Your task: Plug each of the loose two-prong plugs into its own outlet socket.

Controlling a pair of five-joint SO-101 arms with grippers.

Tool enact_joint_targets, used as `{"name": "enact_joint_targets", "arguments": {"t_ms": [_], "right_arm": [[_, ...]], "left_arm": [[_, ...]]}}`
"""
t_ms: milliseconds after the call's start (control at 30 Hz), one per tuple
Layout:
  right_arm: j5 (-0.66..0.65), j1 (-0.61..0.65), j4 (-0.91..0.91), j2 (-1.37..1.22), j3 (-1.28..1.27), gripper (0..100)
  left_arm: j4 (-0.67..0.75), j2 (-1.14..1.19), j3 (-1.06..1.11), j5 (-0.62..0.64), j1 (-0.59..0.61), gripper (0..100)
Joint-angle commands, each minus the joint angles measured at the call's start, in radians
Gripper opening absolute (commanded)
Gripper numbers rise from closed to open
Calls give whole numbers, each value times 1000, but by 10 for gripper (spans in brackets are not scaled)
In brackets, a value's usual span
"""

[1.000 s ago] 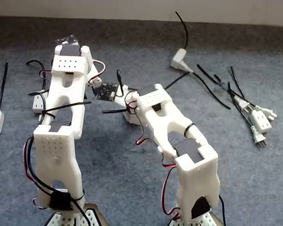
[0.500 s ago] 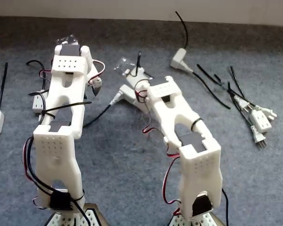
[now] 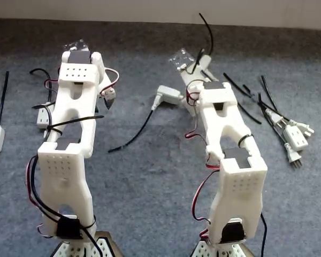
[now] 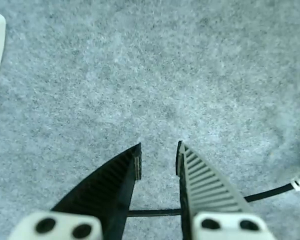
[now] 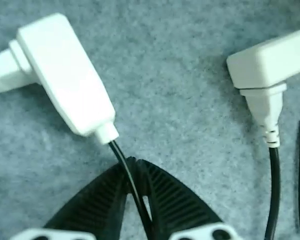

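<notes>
Soft, even light covers the grey carpet (image 3: 150, 182) in the high view, and the shadows under the arms are faint and soft-edged. The carpet darkens toward 12 o'clock. The white left arm (image 3: 75, 107) and right arm (image 3: 224, 123) look bright without hard glare. In the right wrist view the white plug (image 5: 65, 75) is nearly washed out, and its black cord (image 5: 121, 162) looks glossy. In the left wrist view the carpet dims slightly around the left end effector (image 4: 158, 160).
</notes>
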State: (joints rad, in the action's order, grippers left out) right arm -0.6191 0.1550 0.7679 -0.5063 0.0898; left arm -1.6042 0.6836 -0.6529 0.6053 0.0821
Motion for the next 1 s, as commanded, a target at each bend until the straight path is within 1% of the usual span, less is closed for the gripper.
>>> {"name": "enact_joint_targets", "arguments": {"t_ms": [0,133,200,267,333,433,533,667,767,867,967], "right_arm": [[12,-2,-18,12,45,15],[12,1,-67,12,48,100],[12,-2,-120,8,47,80],[14,-2,-171,8,41,5],[46,-4,-206,8,41,16],[150,-19,-289,7,39,8],[207,-36,-418,-1,36,8],[210,-39,-575,-107,53,8],[210,-38,-700,-216,111,8],[215,-38,-785,-338,223,8],[216,-38,-812,-463,377,13]], "left_arm": [[8,-8,-8,12,-1,137],[8,-8,-8,12,-1,137],[8,-8,-8,12,-1,136],[8,-8,-8,12,-1,136],[8,-8,-8,12,-1,136],[8,-8,-8,12,-1,136],[8,-8,-8,12,-1,136],[8,-8,-8,12,-1,136],[8,-8,-8,12,-1,136],[8,-8,-8,12,-1,136],[8,-8,-8,12,-1,136]]}}
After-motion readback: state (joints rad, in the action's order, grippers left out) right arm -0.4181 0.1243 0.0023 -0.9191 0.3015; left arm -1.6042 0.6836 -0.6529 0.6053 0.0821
